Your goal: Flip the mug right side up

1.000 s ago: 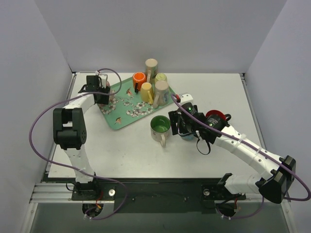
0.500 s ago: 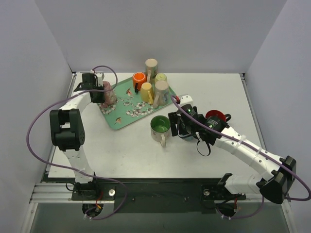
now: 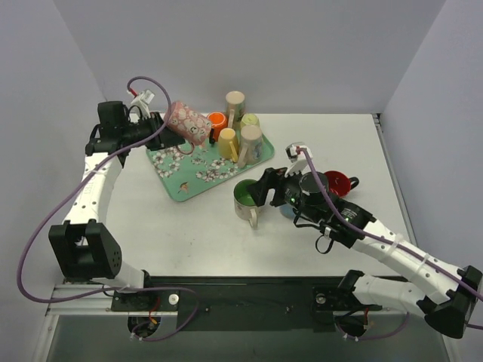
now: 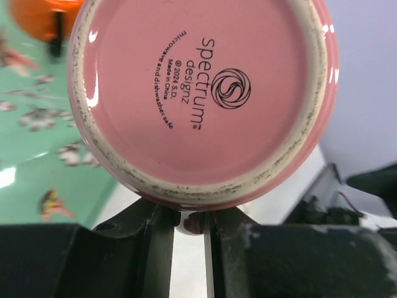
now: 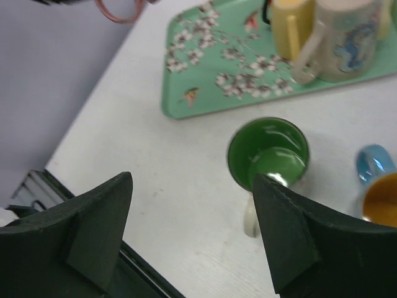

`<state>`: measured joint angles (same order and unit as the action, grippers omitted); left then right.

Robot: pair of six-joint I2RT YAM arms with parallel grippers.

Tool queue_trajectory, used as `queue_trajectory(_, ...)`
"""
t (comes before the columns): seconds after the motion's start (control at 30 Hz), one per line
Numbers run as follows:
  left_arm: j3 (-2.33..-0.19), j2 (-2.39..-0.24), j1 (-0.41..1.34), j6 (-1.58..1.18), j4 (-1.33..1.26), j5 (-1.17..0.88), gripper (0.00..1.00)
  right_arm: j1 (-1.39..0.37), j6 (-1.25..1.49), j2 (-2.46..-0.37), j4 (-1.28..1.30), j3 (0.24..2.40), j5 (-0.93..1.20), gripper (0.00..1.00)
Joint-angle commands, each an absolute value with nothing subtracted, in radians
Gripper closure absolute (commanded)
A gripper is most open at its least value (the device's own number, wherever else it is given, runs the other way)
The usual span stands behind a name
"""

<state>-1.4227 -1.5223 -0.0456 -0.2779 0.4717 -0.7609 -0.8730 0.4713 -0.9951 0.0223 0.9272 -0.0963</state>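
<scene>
The pink floral mug (image 3: 189, 123) hangs in the air above the far left corner of the green tray (image 3: 181, 185), tipped on its side with its base toward my left arm. Its pink base (image 4: 205, 93) fills the left wrist view. My left gripper (image 3: 161, 124) is shut on the mug's handle, a bit of which shows between the fingers (image 4: 191, 220). My right gripper (image 3: 264, 188) hovers open over the table, nothing between its fingers (image 5: 192, 180), just above and beside an upright green mug (image 5: 268, 152).
Several mugs stand on the tray's right half: orange (image 3: 216, 121), yellow (image 3: 228, 142), beige (image 3: 236, 102) and a patterned one (image 3: 250, 141). A red mug (image 3: 337, 182) sits right of my right wrist. A blue mug (image 5: 378, 192) stands by the green one (image 3: 248, 196).
My left gripper shut on the pink mug's handle, lifted it off the tray and tipped it sideways. My right gripper rose away from the blue mug and opened a little wider.
</scene>
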Motion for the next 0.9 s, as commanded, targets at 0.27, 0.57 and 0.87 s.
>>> queue_trajectory(0.27,-1.37,-1.296,0.135,-0.462,0.293,-1.118,1.0,-0.876,0.612,-1.163,-0.663,0.975,0.005,0.07)
queue_trajectory(0.57,-1.301,-1.269,0.21,-0.454,0.296,-1.15,1.0,-0.871,0.657,-1.299,-0.773,1.075,0.058,0.21)
queue_trajectory(0.87,-1.313,-1.302,0.183,-0.252,0.463,-0.99,0.3,-0.874,0.51,-1.287,-0.608,1.155,0.037,1.0)
